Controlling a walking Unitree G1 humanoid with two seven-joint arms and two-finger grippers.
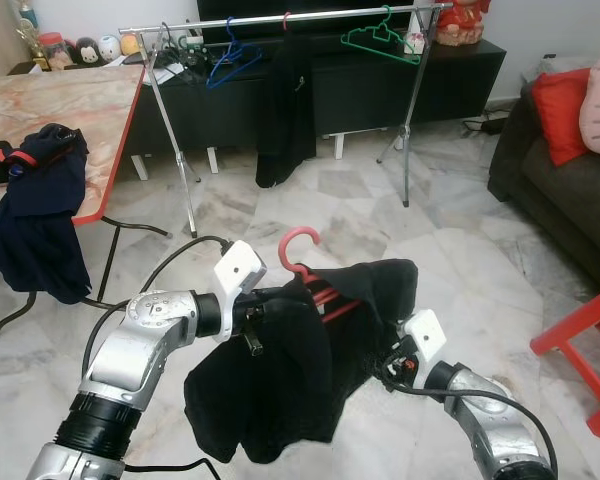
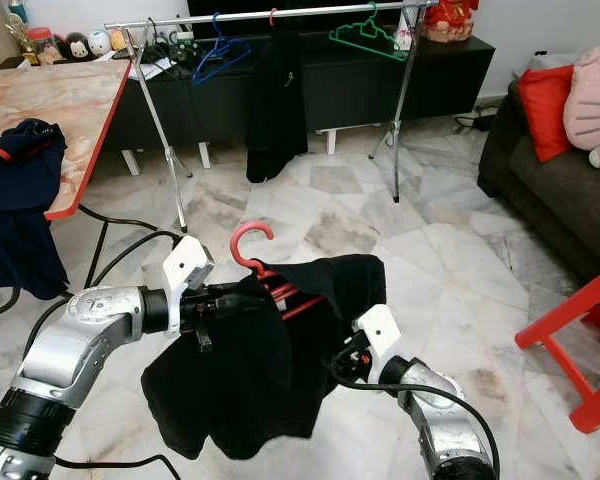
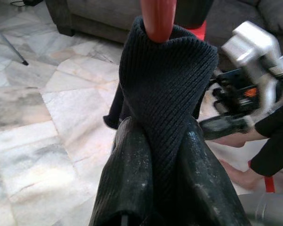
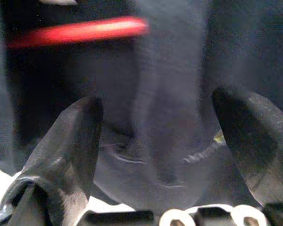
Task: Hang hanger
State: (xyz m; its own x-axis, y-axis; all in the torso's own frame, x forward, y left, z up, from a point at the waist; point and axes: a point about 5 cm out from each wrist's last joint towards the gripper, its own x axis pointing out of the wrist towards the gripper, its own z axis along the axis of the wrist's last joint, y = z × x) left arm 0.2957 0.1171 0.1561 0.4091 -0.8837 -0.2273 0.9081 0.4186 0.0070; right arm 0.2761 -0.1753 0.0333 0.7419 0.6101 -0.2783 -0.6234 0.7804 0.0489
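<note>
1. Left arm: silver, elbow bent, forearm reaching forward and inward across the robot's front. The left gripper (image 3: 155, 155) has its two black fingers pressed together on the knitted collar of a black ribbed garment (image 1: 280, 390), just under the neck of a red plastic hanger (image 1: 305, 270).
2. Right arm: low on the robot's right, forearm angled up and inward. The right gripper (image 4: 155, 141) has its fingers spread wide, dark cloth lying between them; the wrist view is blurred, and contact with the cloth cannot be told.
3. Hanger position: held in the air before the robot, between the two arms, above the pale marble floor (image 1: 460, 240). Hook stands upward, its open side turned toward the robot's right. The long axis runs from the left gripper, low, away toward the right; red bars show under the cloth.
4. The garment drapes over the hanger, most of it hanging slack below the left gripper.
5. Further left: a marble-topped table with a red edge (image 1: 100, 110), with dark navy clothing (image 1: 40, 200) heaped over its near corner.
6. Far side: a silver metal clothes rail (image 1: 280, 18) on splayed legs, bearing a blue hanger (image 1: 230, 58), a hanging black garment (image 1: 285, 110) and a green hanger (image 1: 380, 40).
7. Right: a dark sofa (image 1: 560, 190) with a red cushion (image 1: 565, 100).
</note>
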